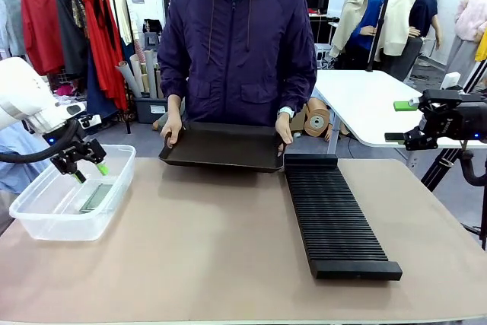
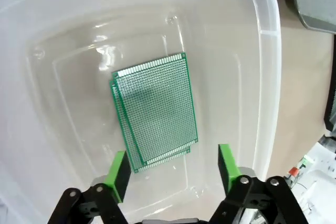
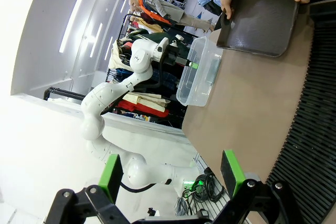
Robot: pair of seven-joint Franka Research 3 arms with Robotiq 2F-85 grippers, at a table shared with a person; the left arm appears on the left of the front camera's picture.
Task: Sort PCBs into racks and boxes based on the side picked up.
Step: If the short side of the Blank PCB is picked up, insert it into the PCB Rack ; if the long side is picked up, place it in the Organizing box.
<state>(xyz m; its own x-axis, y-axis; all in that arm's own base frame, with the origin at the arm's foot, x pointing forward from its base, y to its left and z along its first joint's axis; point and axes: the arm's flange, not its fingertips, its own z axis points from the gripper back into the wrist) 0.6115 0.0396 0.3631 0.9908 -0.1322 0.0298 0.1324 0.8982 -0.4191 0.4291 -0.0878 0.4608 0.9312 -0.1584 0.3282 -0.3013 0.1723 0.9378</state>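
Note:
Two green PCBs [image 2: 155, 109] lie flat and stacked, slightly offset, on the floor of the clear box [image 2: 265, 77]. My left gripper [image 2: 172, 169] hangs open just above them, touching neither; its green pads [image 2: 118, 174] stand wide apart. In the front view the left gripper [image 1: 91, 173] is over the box [image 1: 46, 222] at the table's left, with a PCB [image 1: 97, 197] below it. The long black rack [image 1: 335, 215] lies right of centre. My right gripper [image 1: 399, 121] is raised at the far right, open and holding nothing, and its own view shows the same [image 3: 171, 171].
A person in a purple jacket stands at the far side and holds a shallow black tray [image 1: 224, 146] by both ends, tilted at the table's far edge. A white table [image 1: 365, 104] stands behind on the right. Bare tabletop [image 1: 213, 241] lies between box and rack.

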